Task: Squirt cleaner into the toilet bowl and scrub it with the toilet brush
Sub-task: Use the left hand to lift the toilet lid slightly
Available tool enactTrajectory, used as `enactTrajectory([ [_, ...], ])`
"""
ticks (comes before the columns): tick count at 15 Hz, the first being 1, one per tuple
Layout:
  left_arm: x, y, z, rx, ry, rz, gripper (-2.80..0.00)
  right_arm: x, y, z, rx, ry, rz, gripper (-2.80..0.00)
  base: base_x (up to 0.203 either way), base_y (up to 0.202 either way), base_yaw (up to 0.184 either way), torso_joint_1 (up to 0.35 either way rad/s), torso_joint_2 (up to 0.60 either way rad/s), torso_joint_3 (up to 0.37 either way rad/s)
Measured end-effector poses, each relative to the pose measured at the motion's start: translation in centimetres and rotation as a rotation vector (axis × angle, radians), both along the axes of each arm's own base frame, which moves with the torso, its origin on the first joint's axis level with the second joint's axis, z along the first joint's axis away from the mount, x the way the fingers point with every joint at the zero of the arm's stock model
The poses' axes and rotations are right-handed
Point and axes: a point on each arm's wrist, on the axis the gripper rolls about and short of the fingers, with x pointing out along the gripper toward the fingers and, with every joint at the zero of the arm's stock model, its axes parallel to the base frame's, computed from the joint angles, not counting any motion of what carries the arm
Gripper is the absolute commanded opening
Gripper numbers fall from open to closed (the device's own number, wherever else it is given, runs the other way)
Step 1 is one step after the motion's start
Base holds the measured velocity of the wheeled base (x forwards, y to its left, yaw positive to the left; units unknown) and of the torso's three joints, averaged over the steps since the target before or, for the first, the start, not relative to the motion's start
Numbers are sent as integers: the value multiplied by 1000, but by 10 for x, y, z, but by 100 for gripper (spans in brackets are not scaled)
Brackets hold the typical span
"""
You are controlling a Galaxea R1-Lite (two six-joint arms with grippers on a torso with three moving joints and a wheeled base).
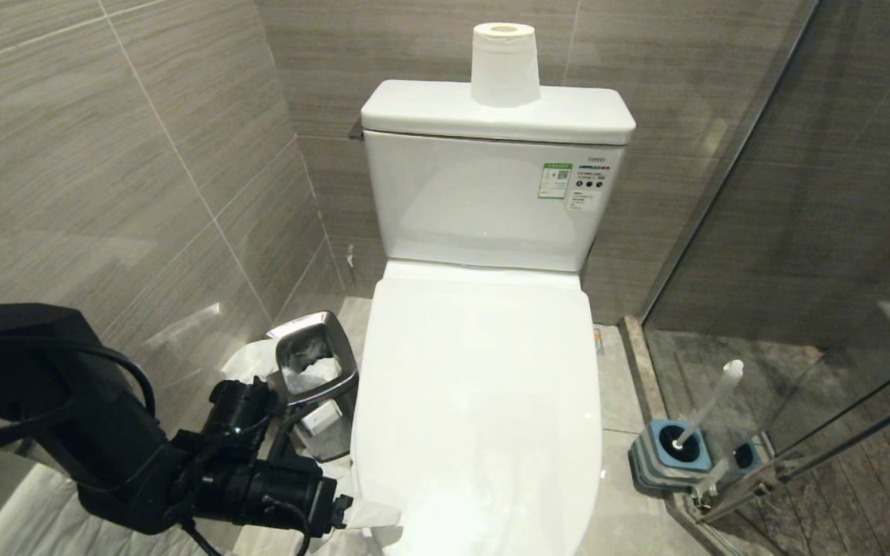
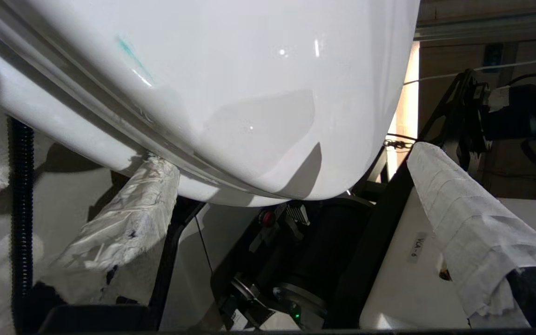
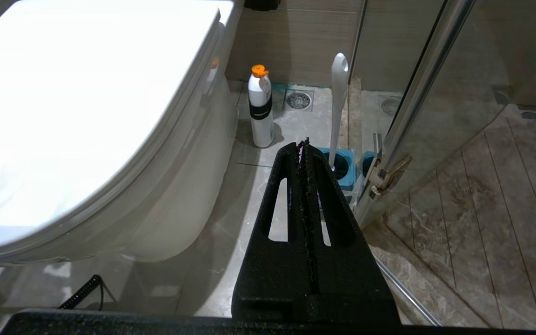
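The toilet bowl [image 1: 484,401] is white, and its lid is down, so the inside is hidden. My left gripper [image 1: 371,521] is at the lid's front-left edge. It is open, and its paper-wrapped fingers [image 2: 123,228] straddle the front rim of the lid [image 2: 249,93] without pinching it. A thin teal smear of cleaner [image 2: 128,46] marks the lid. The toilet brush [image 1: 711,405] stands in its blue holder [image 1: 665,455] on the floor to the right, by the glass. My right gripper [image 3: 303,145] hangs low beside the toilet, shut and empty, pointing towards the toilet brush [image 3: 339,93].
A steel waste bin [image 1: 314,363] stands against the toilet's left side, just behind my left arm. A paper roll [image 1: 504,66] sits on the tank. A white bottle with an orange cap [image 3: 261,107] stands on the floor by the base. A glass shower door [image 1: 800,270] closes off the right.
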Motion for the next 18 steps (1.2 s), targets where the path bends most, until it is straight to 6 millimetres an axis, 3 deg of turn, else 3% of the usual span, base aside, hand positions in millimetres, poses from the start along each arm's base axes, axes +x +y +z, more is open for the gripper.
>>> enactTrajectory([
  [7,-2,2,13,-160,59,-72,0,0,0,0,0,1,0,-280,0,0,0,0,0,0],
  [14,3,11,19,-189,34,-56,0,0,0,0,0,0,0,-280,0,0,0,0,0,0],
  [18,2,21,34,-257,56,-48,0,0,0,0,0,0,0,-280,0,0,0,0,0,0],
])
